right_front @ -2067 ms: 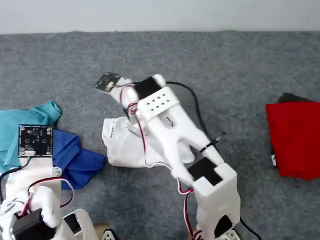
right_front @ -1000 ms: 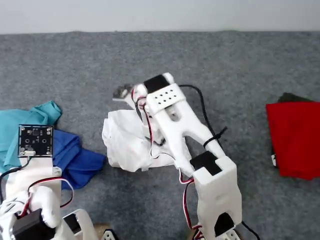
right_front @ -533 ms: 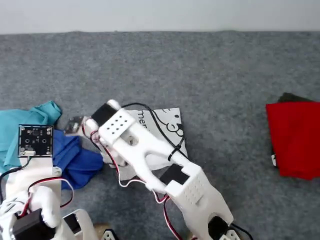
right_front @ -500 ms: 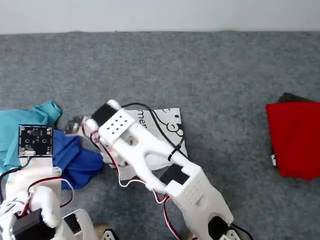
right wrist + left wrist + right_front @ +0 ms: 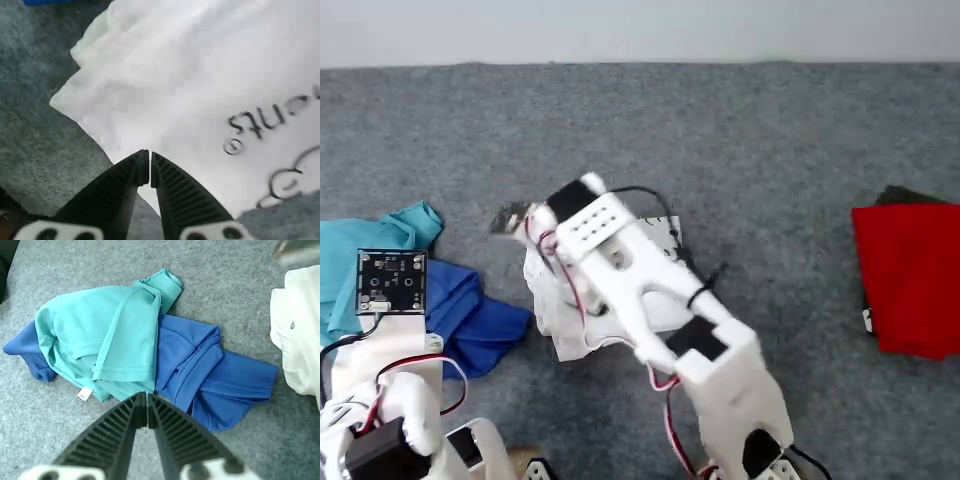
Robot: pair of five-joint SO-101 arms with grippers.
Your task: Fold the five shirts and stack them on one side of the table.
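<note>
The right claw (image 5: 149, 152) hangs with its two fingers pressed together and nothing between them, just above the white shirt (image 5: 200, 85). A loose corner of the cloth lies right under its tip, and the printed part spreads away beyond it. The left claw (image 5: 147, 396) is likewise closed on nothing. The teal shirt (image 5: 100, 335) lies just ahead of its tip, draped over the blue shirt (image 5: 210, 380). The red shirt (image 5: 910, 280) lies flat and well apart from both claws, at the right side of the grey table (image 5: 770, 130). The white shirt looks light and limp, so it will probably sag and bunch wherever it is lifted, and the rough table may drag at it. The best hold is likely a pinch on the hem or corner nearest the right claw, once the fingers open, taking one layer only so the fold stays flat.
</note>
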